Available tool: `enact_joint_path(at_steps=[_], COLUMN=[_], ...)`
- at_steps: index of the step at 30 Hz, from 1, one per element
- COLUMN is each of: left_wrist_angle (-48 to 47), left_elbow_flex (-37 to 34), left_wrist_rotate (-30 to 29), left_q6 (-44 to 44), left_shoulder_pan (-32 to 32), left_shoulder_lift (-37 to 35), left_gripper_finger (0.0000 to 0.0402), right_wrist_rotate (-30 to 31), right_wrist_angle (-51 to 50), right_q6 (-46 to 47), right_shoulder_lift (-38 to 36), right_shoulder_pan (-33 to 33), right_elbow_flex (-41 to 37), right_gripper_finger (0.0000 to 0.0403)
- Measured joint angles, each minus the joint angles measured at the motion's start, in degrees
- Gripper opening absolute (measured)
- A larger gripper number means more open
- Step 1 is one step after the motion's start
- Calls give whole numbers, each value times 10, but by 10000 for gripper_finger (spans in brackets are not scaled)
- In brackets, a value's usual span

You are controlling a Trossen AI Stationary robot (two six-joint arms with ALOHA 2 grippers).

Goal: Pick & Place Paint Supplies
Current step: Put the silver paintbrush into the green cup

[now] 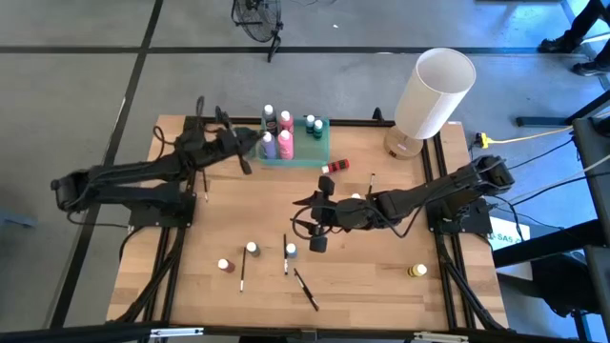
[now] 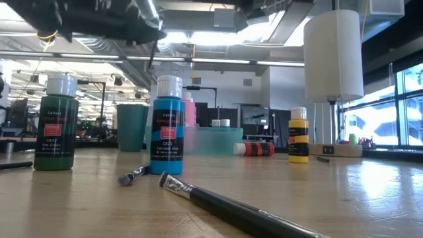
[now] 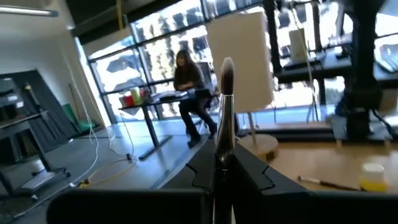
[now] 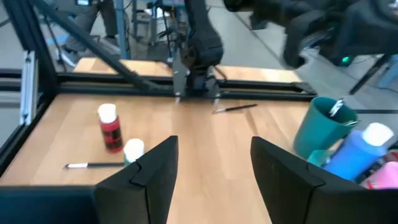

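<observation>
Across the wooden bench, a big white cylindrical lamp stands beside the translucent green tray of bottles. Left gripper, jaws clamped on a thin dark paintbrush, hangs by the tray; right gripper hovers mid-bench, jaws apart, empty. A blue paint bottle stands nearby.

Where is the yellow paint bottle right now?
In the high view the yellow paint bottle stands upright by itself on the table's right side near the front edge, in front of the right arm's base.

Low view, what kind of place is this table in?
Probably a robotics lab in an open industrial office: exposed ceiling ducts overhead, big windows on one side, and in the left wrist view a person sitting at a desk beyond the table.
</observation>
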Motion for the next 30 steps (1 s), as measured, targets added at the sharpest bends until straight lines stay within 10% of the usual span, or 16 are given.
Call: enact_joint_path(at_steps=[8,30], left_wrist_angle=[190,275], left_elbow_flex=[-113,-184], left_wrist_rotate=[30,11], left_q6=[-63,-86], left_shoulder_pan=[87,183], left_shoulder_lift=[0,82], left_gripper_finger=[18,18], right_wrist_rotate=[-1,-5], right_wrist_angle=[5,34], right_q6=[-1,-6], right_shoulder_lift=[32,39], right_shoulder_pan=[-5,-18], right_elbow_flex=[0,0], right_gripper_finger=[201,199])
